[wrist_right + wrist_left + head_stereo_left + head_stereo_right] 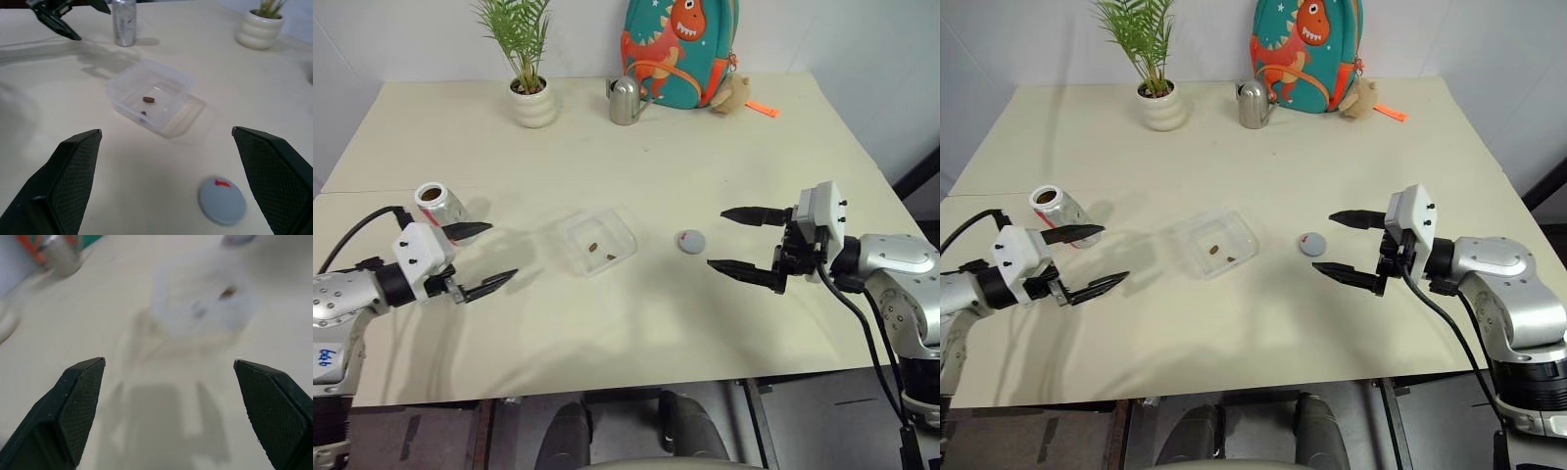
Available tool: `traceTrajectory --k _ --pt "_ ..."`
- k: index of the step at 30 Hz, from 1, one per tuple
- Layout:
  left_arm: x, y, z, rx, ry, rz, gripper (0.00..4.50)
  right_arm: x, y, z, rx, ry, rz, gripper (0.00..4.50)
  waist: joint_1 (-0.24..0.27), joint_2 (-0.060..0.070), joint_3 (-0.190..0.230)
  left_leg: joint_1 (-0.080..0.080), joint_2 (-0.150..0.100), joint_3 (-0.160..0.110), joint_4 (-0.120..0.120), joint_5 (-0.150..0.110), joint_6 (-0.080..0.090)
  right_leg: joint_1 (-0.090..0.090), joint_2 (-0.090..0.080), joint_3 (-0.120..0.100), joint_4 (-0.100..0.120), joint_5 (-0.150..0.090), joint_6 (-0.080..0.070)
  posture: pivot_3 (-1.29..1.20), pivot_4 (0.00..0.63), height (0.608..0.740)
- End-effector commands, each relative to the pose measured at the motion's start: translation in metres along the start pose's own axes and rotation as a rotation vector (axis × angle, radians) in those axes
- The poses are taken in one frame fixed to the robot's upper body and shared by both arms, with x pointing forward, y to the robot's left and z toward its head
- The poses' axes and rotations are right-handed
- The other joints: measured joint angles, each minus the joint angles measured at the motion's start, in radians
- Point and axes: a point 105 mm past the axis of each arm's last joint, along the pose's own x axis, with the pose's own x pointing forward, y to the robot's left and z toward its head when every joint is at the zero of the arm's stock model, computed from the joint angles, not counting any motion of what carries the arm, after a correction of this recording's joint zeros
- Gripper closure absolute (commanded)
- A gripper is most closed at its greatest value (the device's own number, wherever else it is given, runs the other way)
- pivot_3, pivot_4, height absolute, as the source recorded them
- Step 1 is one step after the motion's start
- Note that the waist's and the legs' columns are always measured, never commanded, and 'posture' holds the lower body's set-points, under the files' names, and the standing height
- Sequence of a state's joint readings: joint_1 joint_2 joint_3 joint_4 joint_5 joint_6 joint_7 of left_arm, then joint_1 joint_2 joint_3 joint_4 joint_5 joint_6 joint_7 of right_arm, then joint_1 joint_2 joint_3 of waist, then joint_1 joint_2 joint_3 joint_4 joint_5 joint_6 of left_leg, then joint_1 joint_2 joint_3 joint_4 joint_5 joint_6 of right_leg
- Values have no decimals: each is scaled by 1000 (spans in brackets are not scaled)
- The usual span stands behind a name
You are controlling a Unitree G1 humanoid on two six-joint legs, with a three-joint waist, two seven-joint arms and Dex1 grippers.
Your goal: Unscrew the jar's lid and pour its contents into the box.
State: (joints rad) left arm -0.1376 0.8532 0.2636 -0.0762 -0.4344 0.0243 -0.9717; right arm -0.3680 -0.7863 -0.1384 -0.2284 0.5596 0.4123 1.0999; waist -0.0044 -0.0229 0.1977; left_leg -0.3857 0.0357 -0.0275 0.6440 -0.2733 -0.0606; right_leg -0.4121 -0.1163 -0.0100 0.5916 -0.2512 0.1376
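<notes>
Tabletop: jar (439, 203) upright, mouth upward

the table (705, 166) is pale cream. the box (598, 242) is clear, with brown bits (148, 99) in it. the lid (222, 200) is grey with a red mark. the jar (440, 203) is silvery. both grippers, left (481, 258) and right (736, 240), have black fingers on white and silver bodies. the backpack (681, 49) is teal with an orange dinosaur. the plant (521, 34) is green in a white pot (534, 103).
</notes>
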Motion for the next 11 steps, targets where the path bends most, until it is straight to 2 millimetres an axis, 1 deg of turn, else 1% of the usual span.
traceTrajectory --k 1,3,7,11 --pt "8 1 20 20 -78 -53 16 -9 -5 9 -67 -4 -38 0 2 0 0 0 0 0 0 0 0 0 0 0 0 0 0 0 150 740" --pt "10 5 22 21 -89 -60 16 -11 -5 9 -78 5 -42 0 2 0 0 0 0 0 1 0 0 0 0 0 0 0 0 0 150 740" --pt "10 3 20 19 -82 -89 16 -12 -6 8 -89 2 -51 0 1 0 0 0 0 1 1 -1 1 0 0 1 -1 0 0 0 150 740" --pt "11 6 27 29 -103 -81 16 -15 -8 7 -87 4 -67 0 2 0 0 -1 0 1 1 -1 2 0 0 1 -1 0 0 0 150 740"
